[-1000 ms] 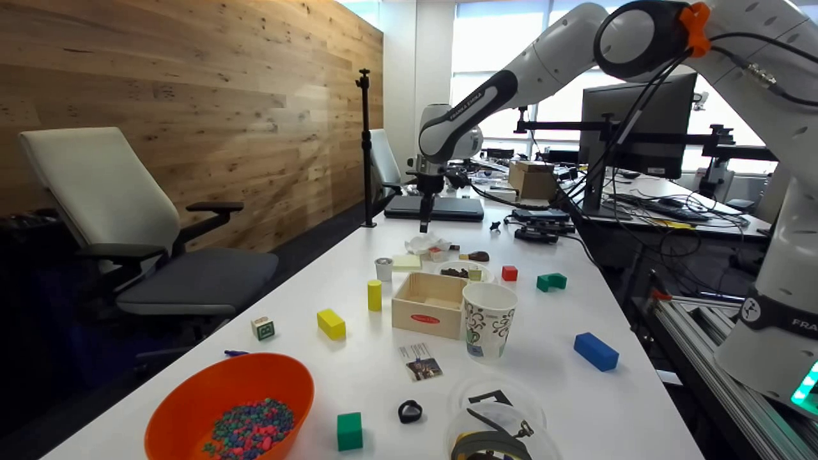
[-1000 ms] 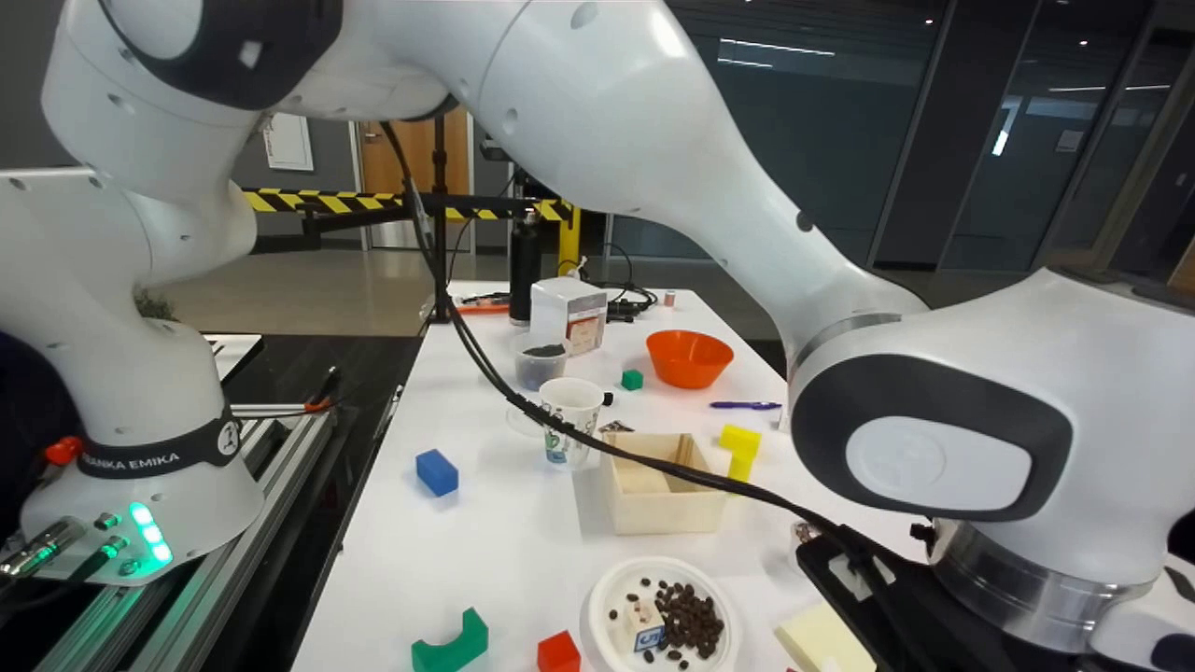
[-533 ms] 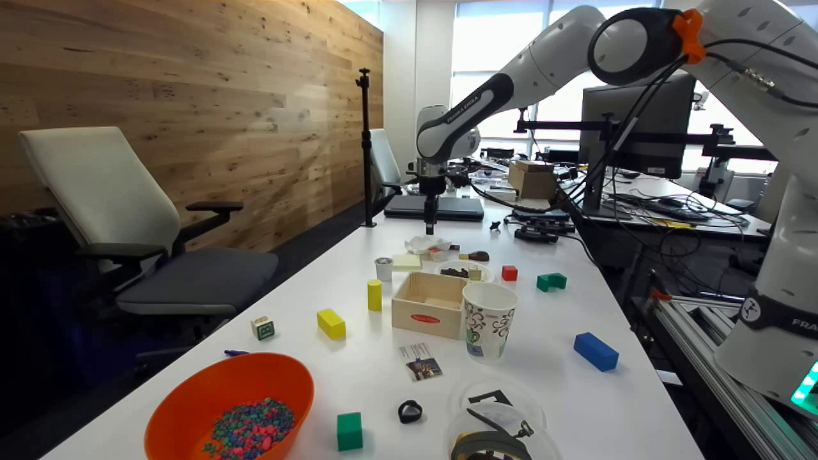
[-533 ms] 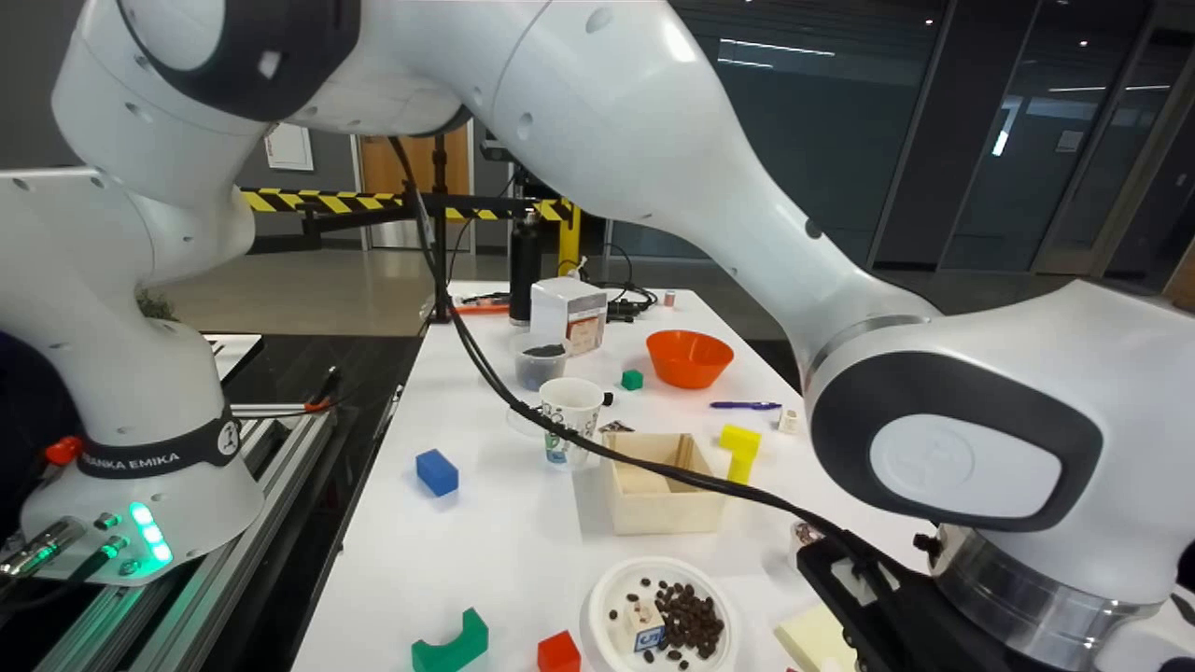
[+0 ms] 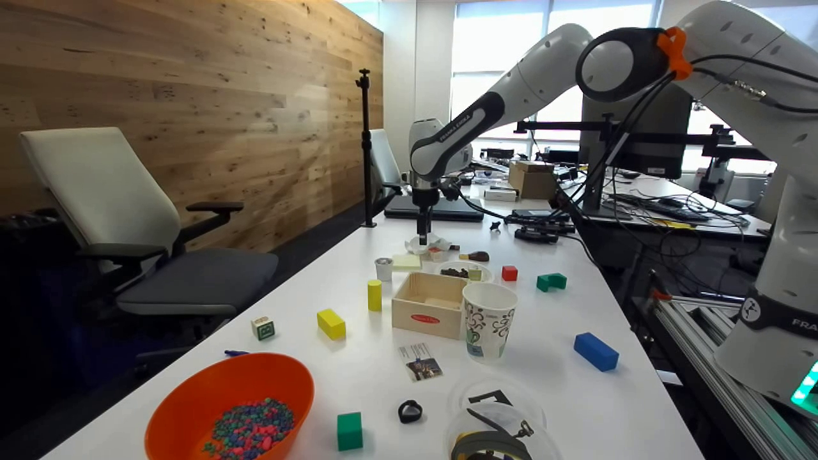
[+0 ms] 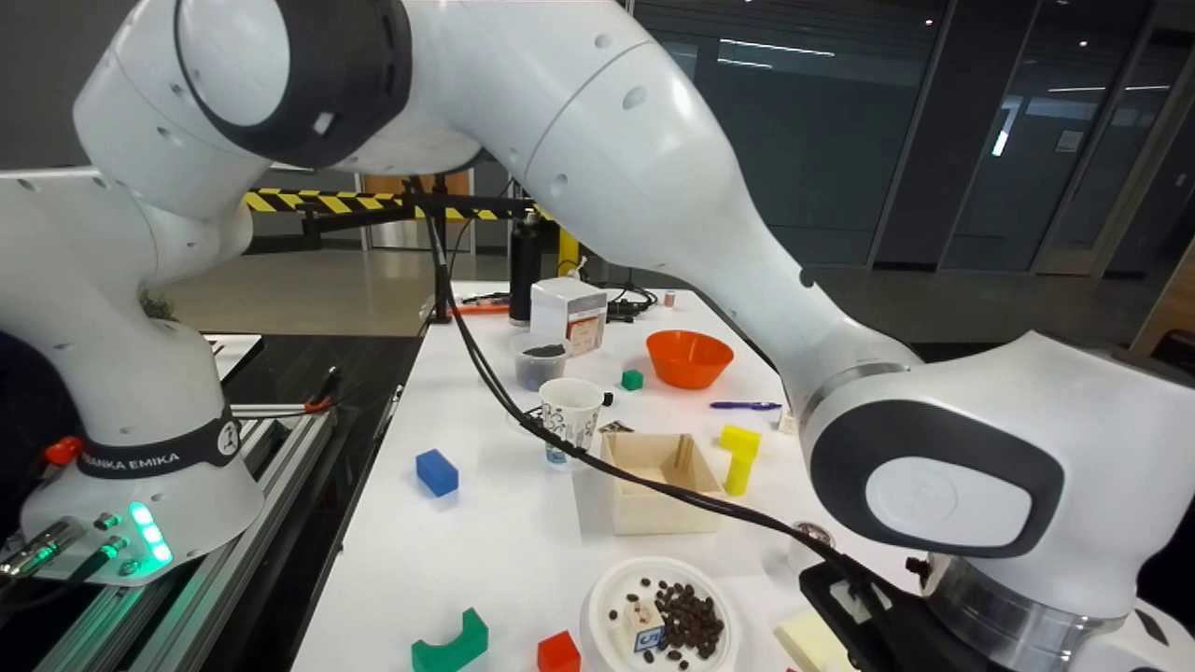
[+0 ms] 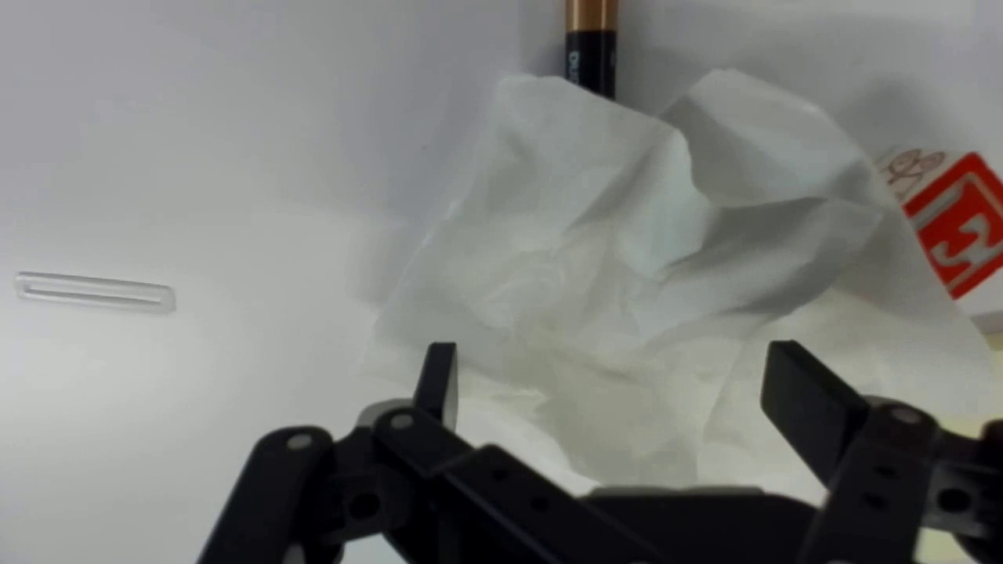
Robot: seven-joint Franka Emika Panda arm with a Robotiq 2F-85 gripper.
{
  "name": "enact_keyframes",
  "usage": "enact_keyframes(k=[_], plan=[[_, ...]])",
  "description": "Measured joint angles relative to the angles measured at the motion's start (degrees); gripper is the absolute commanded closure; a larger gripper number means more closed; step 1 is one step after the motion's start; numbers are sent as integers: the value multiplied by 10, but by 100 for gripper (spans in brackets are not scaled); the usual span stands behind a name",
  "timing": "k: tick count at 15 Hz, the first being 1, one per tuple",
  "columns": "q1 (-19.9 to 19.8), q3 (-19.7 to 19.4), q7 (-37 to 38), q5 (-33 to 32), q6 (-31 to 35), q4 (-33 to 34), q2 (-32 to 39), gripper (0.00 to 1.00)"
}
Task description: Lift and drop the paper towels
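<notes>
The paper towel is a crumpled white sheet (image 7: 595, 266) lying on the white table, filling the middle of the wrist view. It also shows in an exterior view (image 5: 441, 241) at the far part of the table; it is out of sight in the other exterior picture. My gripper (image 7: 611, 352) is open, its two black fingers wide apart with nothing between them but the towel below. In an exterior view the gripper (image 5: 423, 240) points down at the towel's near-left side, low over it; whether it touches I cannot tell. Its fingertips are below the frame in the remaining view.
A battery (image 7: 592, 55) lies against the towel's edge, and a red-lettered block (image 7: 964, 223) sits beside it. A yellow notepad (image 5: 407, 262), a small cup (image 5: 383, 269), a plate of beans (image 6: 607, 644) and a wooden box (image 6: 665, 509) stand nearby. A black laptop (image 5: 460, 209) lies behind.
My gripper has come down toward the towel. The arm's elbow has lowered too. The towel and the other objects have not visibly moved.
</notes>
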Motion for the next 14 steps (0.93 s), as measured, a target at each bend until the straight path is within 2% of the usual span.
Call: enact_keyframes(k=[1, 2, 3, 12, 14], plan=[[1, 0, 1, 0, 0, 4, 4, 7], [1, 0, 2, 0, 0, 8, 8, 23], [1, 0, 2, 0, 0, 11, 12, 32], [1, -3, 3, 0, 0, 37, 34, 96], [1, -4, 3, 0, 0, 40, 34, 100]])
